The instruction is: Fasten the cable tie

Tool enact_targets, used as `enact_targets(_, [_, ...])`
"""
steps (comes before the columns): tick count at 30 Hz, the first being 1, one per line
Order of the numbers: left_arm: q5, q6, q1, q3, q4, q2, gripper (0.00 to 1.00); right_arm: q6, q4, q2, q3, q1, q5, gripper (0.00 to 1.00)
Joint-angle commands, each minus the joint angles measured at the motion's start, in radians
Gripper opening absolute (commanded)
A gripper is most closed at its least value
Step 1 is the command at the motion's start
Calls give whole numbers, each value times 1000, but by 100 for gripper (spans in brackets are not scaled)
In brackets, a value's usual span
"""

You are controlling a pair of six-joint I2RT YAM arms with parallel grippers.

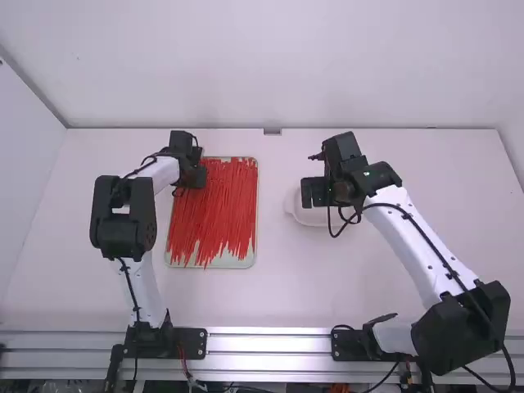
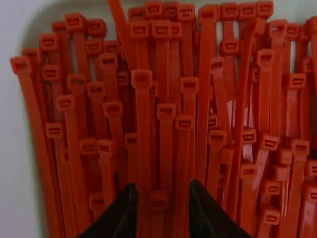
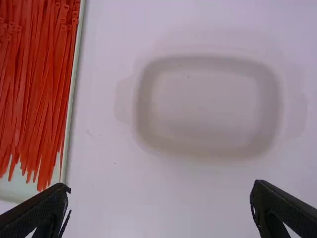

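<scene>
A pile of red cable ties (image 1: 217, 209) lies lengthwise in a pale rectangular tray (image 1: 237, 262) on the white tabletop (image 1: 82, 246), left of the middle. Their square locking heads lie toward the far end of the tray and their thin tails toward the near end. None of the ties is looped or fastened.

The left hand (image 1: 190, 168) is at the far left corner of the tray, pointing down over the heads of the ties. In the left wrist view its two black fingers (image 2: 121, 218) stand a modest way apart, with a couple of tie straps lying in the gap between them. They are not closed on any tie, and it cannot be told whether they touch the pile.

The right hand (image 3: 157, 188) hangs well to the right of the tray, above a shallow white rectangular dish (image 3: 208, 106) with small side handles. This hand is spread wide and holds nothing. The dish stands apart from the tray, with bare tabletop between them.
</scene>
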Motion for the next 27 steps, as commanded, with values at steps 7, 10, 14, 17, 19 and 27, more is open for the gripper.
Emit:
enact_targets(7, [-4,10,4,-18,0,19,21,-5,-1,7,-9,5,3,98])
enact_targets(10, [-8,10,4,-18,-1,19,19,-5,-2,7,-9,5,3,98])
enact_targets(14, [-8,11,4,-18,-3,19,19,-5,-2,7,-9,5,3,98])
enact_targets(17, [-8,11,4,-18,-1,19,19,-5,-2,7,-9,5,3,98])
enact_targets(19, [-7,11,4,-18,-1,19,18,-5,-5,7,-9,5,3,98])
enact_targets(27, [-5,10,4,-18,-3,19,15,-5,-16,7,-9,5,3,98])
